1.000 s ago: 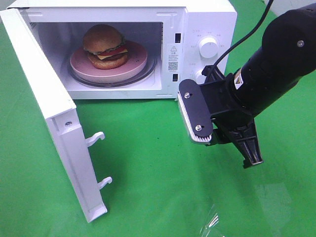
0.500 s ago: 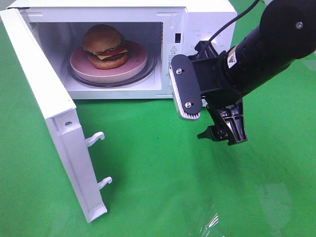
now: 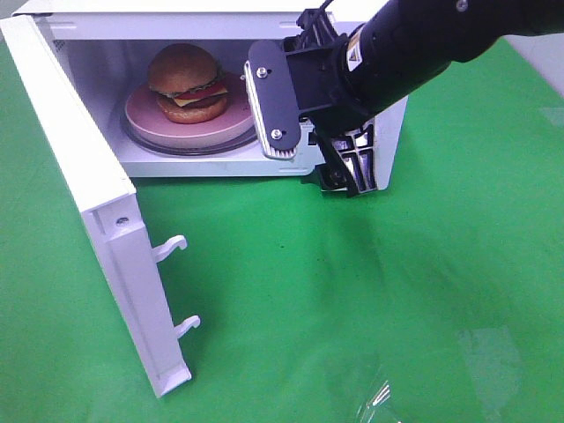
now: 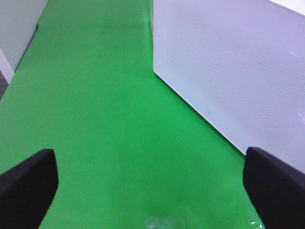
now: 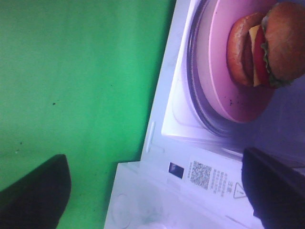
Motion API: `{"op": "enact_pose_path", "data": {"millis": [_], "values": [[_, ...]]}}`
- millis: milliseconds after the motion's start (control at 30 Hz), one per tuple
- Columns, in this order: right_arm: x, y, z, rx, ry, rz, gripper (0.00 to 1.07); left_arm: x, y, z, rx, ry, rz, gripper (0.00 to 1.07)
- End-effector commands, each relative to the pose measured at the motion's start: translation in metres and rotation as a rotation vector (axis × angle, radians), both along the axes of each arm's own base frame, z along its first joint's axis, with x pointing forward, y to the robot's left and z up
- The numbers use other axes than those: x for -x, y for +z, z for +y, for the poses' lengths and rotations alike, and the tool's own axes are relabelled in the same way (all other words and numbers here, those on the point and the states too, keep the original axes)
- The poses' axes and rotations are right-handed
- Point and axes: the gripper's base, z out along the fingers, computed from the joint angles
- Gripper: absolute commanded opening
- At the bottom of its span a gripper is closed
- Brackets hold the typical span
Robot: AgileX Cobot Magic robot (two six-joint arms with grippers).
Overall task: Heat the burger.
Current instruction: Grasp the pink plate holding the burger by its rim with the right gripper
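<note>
The burger (image 3: 186, 83) sits on its pink plate (image 3: 145, 116) inside the microwave (image 3: 377, 19). The right end effector (image 3: 308, 148), wide and empty, apparently nears the cavity; the door (image 3: 88, 211) should be swung fully shut.

The right gripper (image 3: 304, 145) and its arm cover the control panel of the microwave (image 3: 203, 26), so the knobs are hidden. The arm is cut off at the upper right edge of the frame. In the right wrist view, the burger (image 5: 271, 45) is cut by the right edge. The small print on the label (image 5: 212, 176) is not readable.
</note>
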Motion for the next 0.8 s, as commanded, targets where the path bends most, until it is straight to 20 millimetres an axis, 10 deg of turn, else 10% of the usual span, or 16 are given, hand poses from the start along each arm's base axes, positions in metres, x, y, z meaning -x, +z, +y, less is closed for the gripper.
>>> {"op": "enact_pose_path", "data": {"millis": [33,800], "values": [[-0.007,-0.002,0.006,-0.013,0.0,-0.014,0.94,0.003,-0.002,0.0,0.002,0.006,-0.014,1.03],[-0.072,-0.06,0.058,-0.051,-0.021,0.0,0.92,0.003,-0.002,0.0,0.002,0.006,-0.014,1.03]]}}
